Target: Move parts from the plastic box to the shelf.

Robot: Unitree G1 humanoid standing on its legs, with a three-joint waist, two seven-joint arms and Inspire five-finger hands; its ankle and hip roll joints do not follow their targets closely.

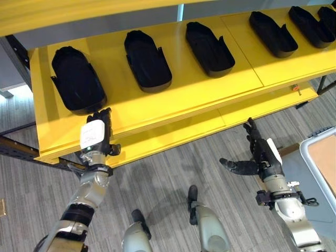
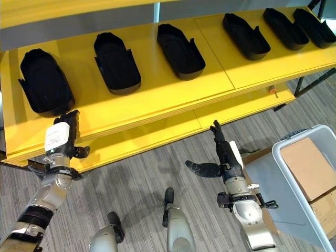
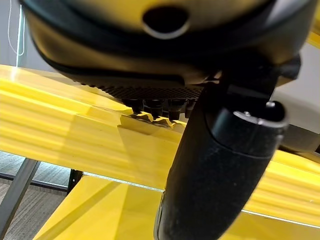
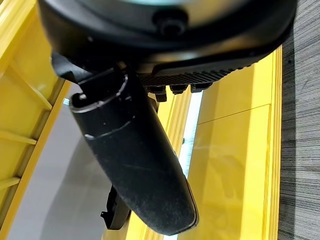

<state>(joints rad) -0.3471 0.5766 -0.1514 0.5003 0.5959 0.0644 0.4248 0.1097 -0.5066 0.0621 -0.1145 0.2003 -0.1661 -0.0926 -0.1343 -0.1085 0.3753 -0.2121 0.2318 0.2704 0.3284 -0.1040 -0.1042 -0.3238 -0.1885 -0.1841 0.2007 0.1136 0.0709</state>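
In the left eye view, you are looking down on a yellow shelf (image 1: 199, 100) carrying a row of black parts (image 1: 147, 61), each lying apart from its neighbours. The left hand (image 1: 97, 131) is reaching up at the shelf's front edge, just below the leftmost part (image 1: 76, 79), fingers straight and holding nothing. The right hand (image 1: 261, 152) is hovering over the grey floor (image 1: 168, 173) in front of the shelf, fingers straight, thumb spread sideways, empty.

In the right eye view, you are seeing the same row of parts, plus the grey plastic box (image 2: 286, 176) at lower right, beside the right arm. A brown cardboard piece (image 2: 310, 165) is lying inside it; you cannot tell whether any parts are in the box.

In the left wrist view, the thumb (image 3: 220, 165) is standing out in front of the shelf's yellow edge, gripping nothing.

In the right wrist view, the thumb (image 4: 135, 165) is extending freely past yellow shelf boards and floor.
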